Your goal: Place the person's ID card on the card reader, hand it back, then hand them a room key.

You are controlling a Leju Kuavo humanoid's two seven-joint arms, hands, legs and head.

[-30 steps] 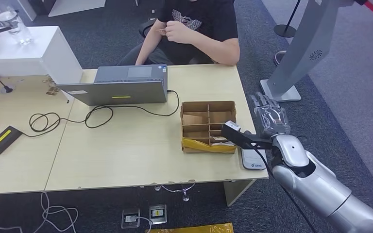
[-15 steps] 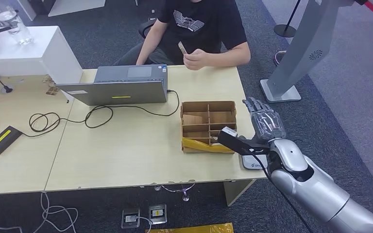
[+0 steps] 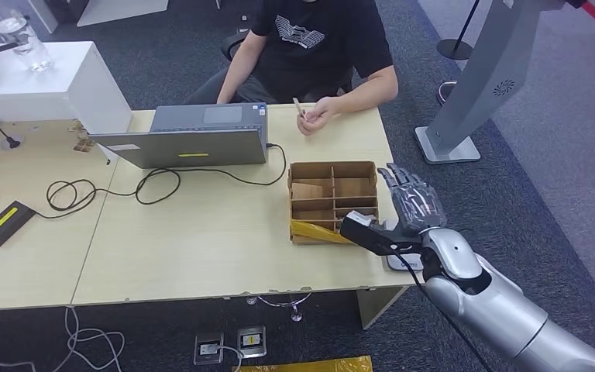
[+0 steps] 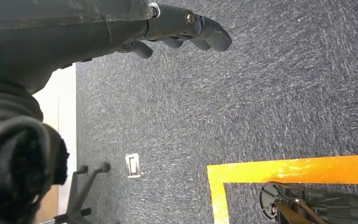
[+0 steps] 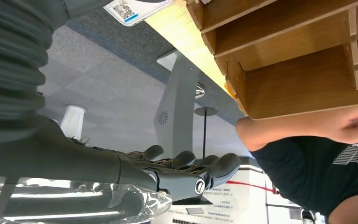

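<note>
The person across the desk holds a pale ID card (image 3: pixel 298 107) upright in one hand (image 3: pixel 314 118), which rests on the tabletop near the laptop. My right hand (image 3: pixel 413 203) hovers open at the desk's right end, beside the divided cardboard box (image 3: pixel 332 201), fingers stretched toward the person and holding nothing. The same right hand (image 5: pixel 168 173) appears in the right wrist view, fingers extended. The white card reader (image 3: pixel 400 261) lies flat at the desk's front right corner, mostly hidden by my wrist. My left hand (image 4: pixel 177 25) hangs over the dark carpet, fingers loosely extended, empty.
An open grey laptop (image 3: pixel 190 139) sits at the desk's back, its black cable looping across the top. A power brick (image 3: pixel 3 221) lies at far left. A grey stand base (image 3: pixel 447 143) is on the floor to the right of the desk.
The person lowered the card hand from chest height down onto the desk. My right hand moved left and closer to the cardboard box, staying open.
</note>
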